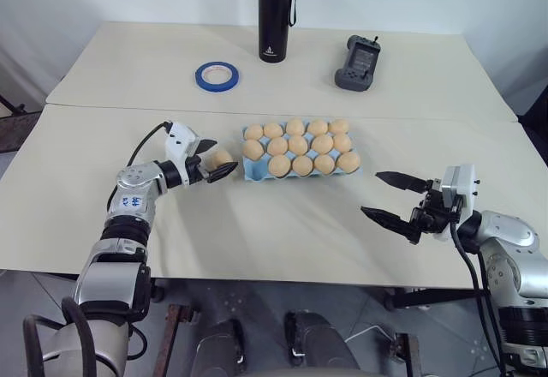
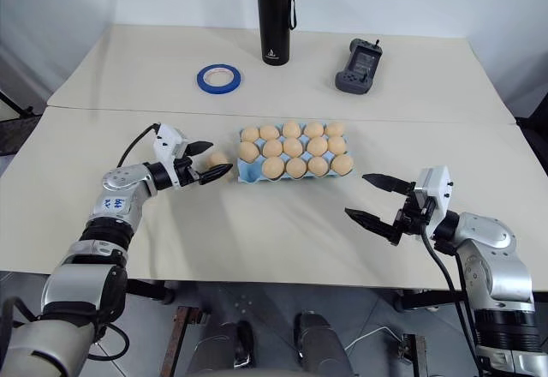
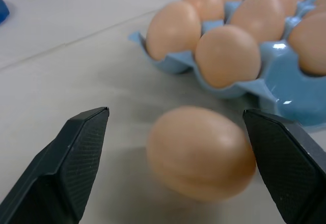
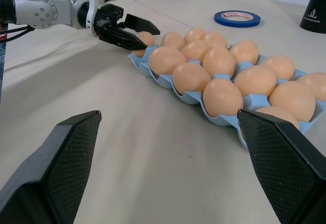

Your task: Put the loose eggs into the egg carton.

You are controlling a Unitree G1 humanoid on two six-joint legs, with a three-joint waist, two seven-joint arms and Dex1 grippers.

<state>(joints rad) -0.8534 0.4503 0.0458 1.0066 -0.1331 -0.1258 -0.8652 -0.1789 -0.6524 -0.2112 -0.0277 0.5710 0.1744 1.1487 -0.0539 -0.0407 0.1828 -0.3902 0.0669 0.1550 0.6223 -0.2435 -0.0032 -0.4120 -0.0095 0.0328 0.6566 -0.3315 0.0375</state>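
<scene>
Here the left gripper (image 1: pixel 216 159) brackets the one loose egg (image 3: pixel 201 152) on the table (image 1: pixel 282 223), fingers (image 3: pixel 76 158) spread either side, not yet pinching; the egg lies across the gap, long axis running finger to finger. Just right of it sits the egg carton (image 1: pixel 250 170), nearly full, one near-corner cup apparently empty. Far right, the right gripper (image 1: pixel 390 197) hovers spread and empty, well apart, so the left arm looks the one to pick.
</scene>
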